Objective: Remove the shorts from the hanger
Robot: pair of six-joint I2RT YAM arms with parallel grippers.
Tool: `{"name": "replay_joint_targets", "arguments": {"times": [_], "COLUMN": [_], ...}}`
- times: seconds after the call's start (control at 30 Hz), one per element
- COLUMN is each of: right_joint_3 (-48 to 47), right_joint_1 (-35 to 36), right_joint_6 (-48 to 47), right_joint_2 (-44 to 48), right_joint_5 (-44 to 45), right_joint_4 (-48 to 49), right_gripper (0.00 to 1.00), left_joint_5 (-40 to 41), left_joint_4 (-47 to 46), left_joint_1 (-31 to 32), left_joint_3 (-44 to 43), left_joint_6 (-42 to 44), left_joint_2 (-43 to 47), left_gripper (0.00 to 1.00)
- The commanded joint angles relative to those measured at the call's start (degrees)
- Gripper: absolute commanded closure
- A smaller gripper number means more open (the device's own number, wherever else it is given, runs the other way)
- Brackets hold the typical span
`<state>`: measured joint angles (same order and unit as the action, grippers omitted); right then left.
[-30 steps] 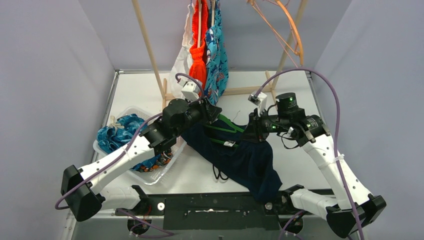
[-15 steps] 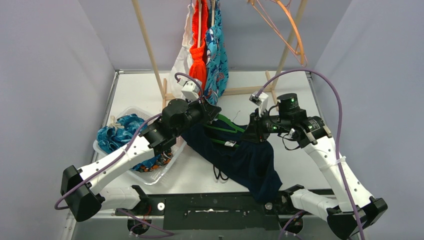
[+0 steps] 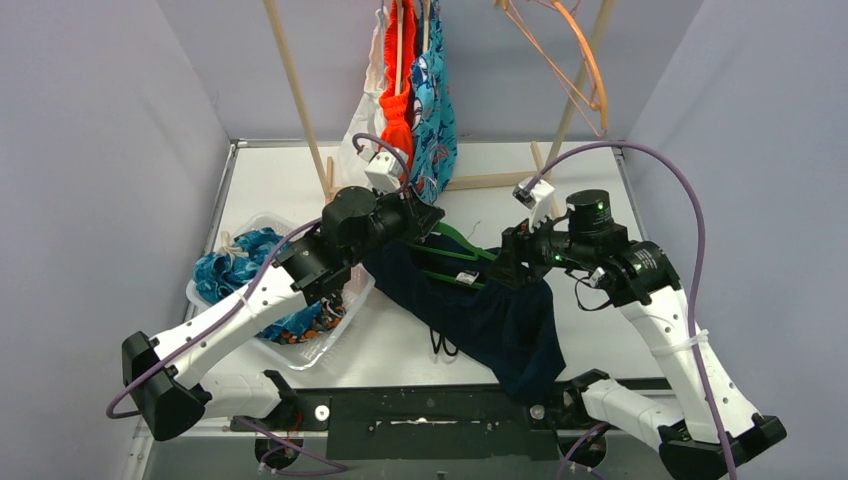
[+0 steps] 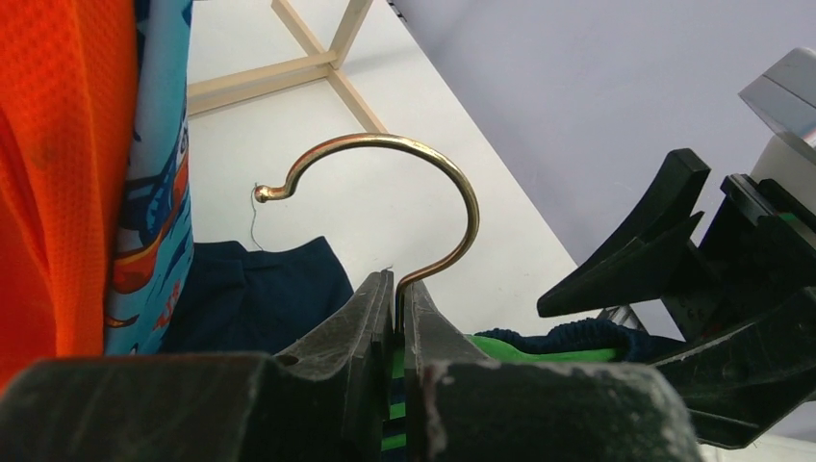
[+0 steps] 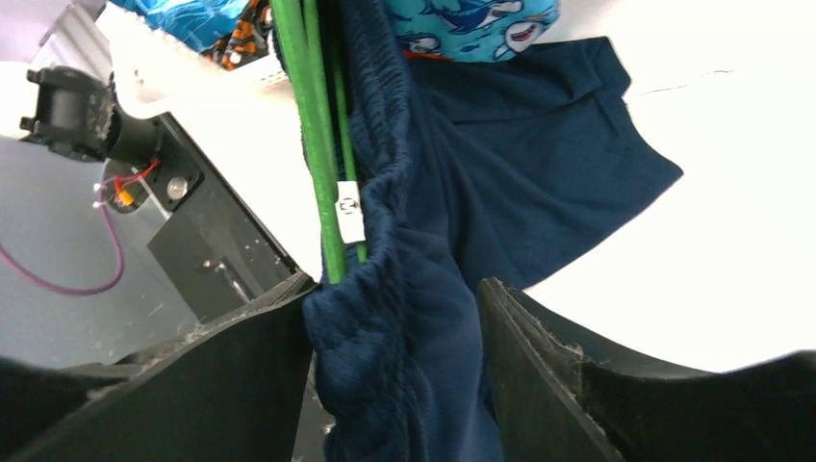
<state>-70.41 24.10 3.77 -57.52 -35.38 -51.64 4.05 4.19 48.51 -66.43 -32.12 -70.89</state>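
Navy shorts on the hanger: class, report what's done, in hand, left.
Done: patterned shorts lie in the basket. In hand: left gripper shut on the hanger hook, right gripper open around the navy shorts, still on the green hanger. Left: orange shorts and teal shorts hang on the rack.

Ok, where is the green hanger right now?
In the top view the green hanger sits mid-table, in the waistband of the navy shorts, near the wooden rack; the left gripper is shut on its brass hook.
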Motion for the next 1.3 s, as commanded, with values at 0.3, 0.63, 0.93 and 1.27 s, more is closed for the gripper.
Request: {"name": "replay_joint_targets", "arguments": {"times": [0.3,0.63,0.93,1.27], "right_joint_3": [-8.0,-7.6,-7.3,-8.5], "right_joint_1": [0.1,0.2,0.1,0.1], "right_joint_6": [3.8,3.8,4.5,5.4], "right_joint_2": [5.3,0.7,-0.5,-0.8], "right_joint_5": [7.7,6.5,4.0,7.6], "right_joint_4": [0.2,-3.0,-0.1,-0.1], "right_gripper": [0.31,0.36,0.71,0.92], "left_joint_5": [5.5,7.5,8.5,12.5], "left_joint_4": [3.4,1.9,2.6,4.0], "left_joint_1": [0.4,0.7,0.7,0.6], "left_joint_3": [-8.7,-7.2,-6.3,-5.0], "left_joint_6": [0.6,-0.6,-1.5,-1.5], "left_joint_2": [-1.2,-1.1,-0.5,2.7], "left_gripper": [1.00,1.00,1.00,1.00]}}
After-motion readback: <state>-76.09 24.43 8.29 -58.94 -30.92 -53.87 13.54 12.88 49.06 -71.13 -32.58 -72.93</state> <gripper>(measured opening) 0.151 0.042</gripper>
